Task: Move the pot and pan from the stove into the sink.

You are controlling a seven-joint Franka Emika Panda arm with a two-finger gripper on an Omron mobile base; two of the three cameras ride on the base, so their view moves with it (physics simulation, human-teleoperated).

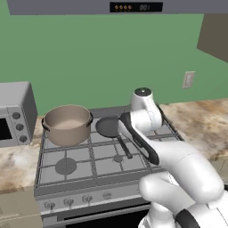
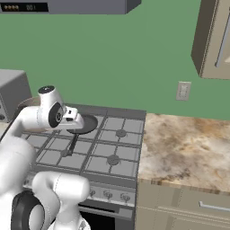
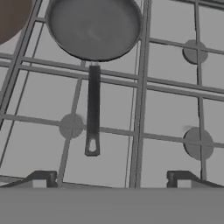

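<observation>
Approach step: the end effector (image 3: 109, 178), fingers wide apart and empty, hovers above the stove (image 1: 80, 167). The pan (image 3: 94, 28) sits at twelve o'clock, handle pointing to the stove's front. Next, seemingly, descend onto the handle.

pot (image 1: 67, 125) on stove (image 1: 80, 171) rear-left, pan (image 1: 108, 127) just right

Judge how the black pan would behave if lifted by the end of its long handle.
The pan looks rigid, so it shouldn't flex. Its bowl sits far from the handle's end, so it would probably droop bowl-down in the gripper. The thin handle may twist between the fingers.
</observation>
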